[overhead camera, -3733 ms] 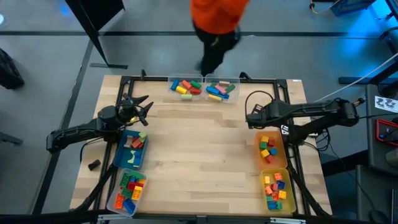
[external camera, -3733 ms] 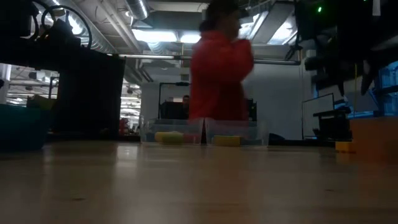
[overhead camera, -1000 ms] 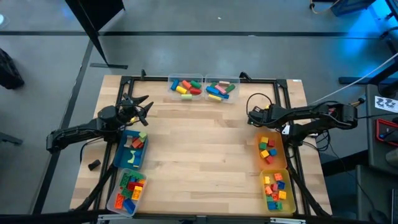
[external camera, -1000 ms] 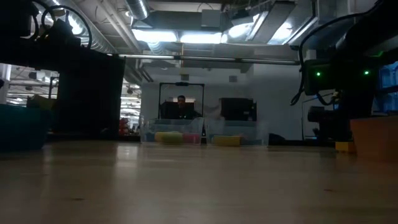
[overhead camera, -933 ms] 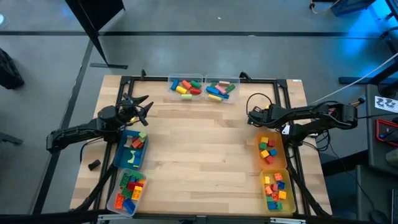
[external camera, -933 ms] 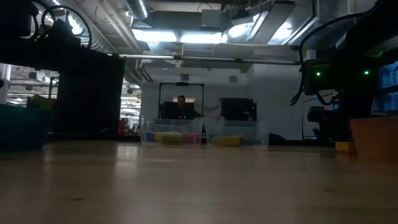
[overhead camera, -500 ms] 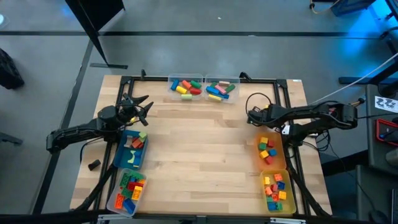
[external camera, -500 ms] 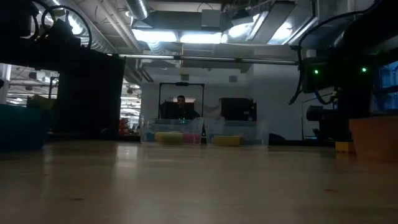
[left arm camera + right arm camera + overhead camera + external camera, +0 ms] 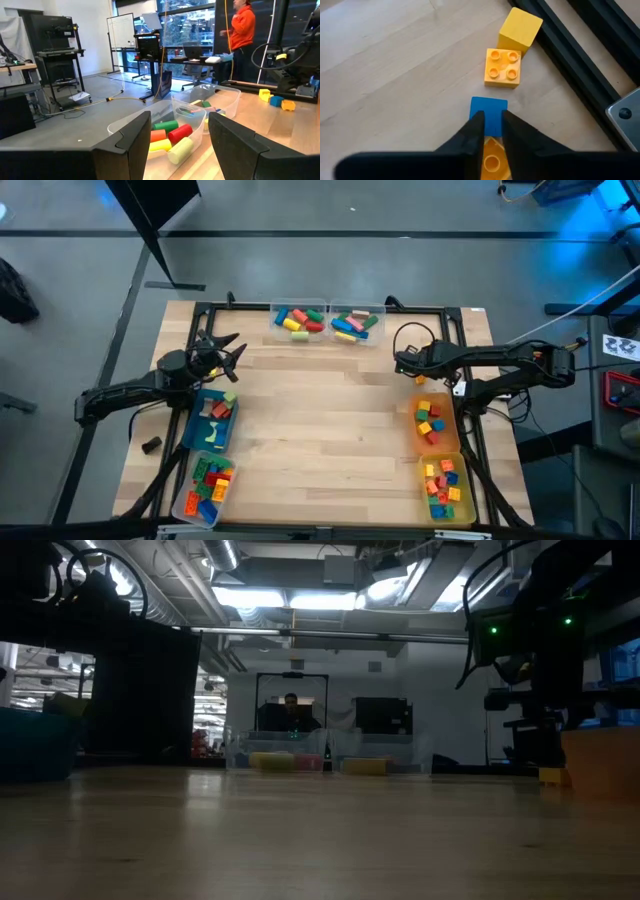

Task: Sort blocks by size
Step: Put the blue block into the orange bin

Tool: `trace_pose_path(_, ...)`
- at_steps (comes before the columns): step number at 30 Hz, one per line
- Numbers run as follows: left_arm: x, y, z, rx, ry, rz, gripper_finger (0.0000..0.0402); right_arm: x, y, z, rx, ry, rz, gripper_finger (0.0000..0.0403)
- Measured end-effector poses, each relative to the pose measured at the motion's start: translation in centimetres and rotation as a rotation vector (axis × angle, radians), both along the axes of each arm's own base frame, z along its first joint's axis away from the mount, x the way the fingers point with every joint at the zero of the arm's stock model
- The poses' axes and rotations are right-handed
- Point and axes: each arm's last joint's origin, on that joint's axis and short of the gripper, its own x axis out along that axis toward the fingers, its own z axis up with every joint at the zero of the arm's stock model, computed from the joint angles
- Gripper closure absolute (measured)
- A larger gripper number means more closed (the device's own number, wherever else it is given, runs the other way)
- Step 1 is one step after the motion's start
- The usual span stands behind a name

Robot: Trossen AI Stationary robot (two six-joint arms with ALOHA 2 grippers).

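Note:
My right gripper (image 9: 489, 131) hangs at the table's right side (image 9: 402, 363), pointing steeply down and nearly shut above a yellow-orange block (image 9: 491, 156). Just past its fingertips a blue block (image 9: 488, 112) lies on the wood. Beyond that are a yellow studded block (image 9: 503, 67) and a yellow cube (image 9: 520, 29). My left gripper (image 9: 226, 348) waits open and level at the left, facing two clear bins of longer blocks (image 9: 172, 137). My right gripper holds nothing and is over the yellow-orange block, coming from above and slanting down. One stud of the block (image 9: 491, 161) shows in the narrow gap. How far back it reaches does not show.
Two clear bins (image 9: 300, 318) (image 9: 356, 322) stand at the far edge. A blue bin (image 9: 212, 420) and a clear bin (image 9: 205, 485) sit near left, an orange bin (image 9: 436, 420) and a yellow bin (image 9: 445, 485) near right. A black frame rail (image 9: 580, 65) runs beside the loose blocks. A person (image 9: 244, 27) stands beyond.
My right gripper has come down toward the table and moved slightly sideways. The left arm has kept still.

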Motion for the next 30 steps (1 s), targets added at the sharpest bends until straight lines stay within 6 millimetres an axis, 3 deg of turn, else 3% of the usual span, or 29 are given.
trace_pose_path(7,0.0,0.0,0.0,0.000,0.001,0.000,0.0217,0.0,0.0,0.0,0.001,0.003,0.000,0.0366)
trace_pose_path(18,0.0,0.0,0.0,0.000,0.000,0.000,0.0217,-0.1,0.0,0.0,-0.001,0.014,0.001,0.0277)
trace_pose_path(25,0.0,0.0,0.0,0.000,0.000,0.000,0.0217,-0.7,0.2,-2.1,-0.019,-0.018,-0.007,0.0270)
trace_pose_path(30,0.0,0.0,0.0,0.000,0.000,0.000,0.0217,-0.7,0.2,-2.1,-0.030,-0.021,-0.008,0.0270)
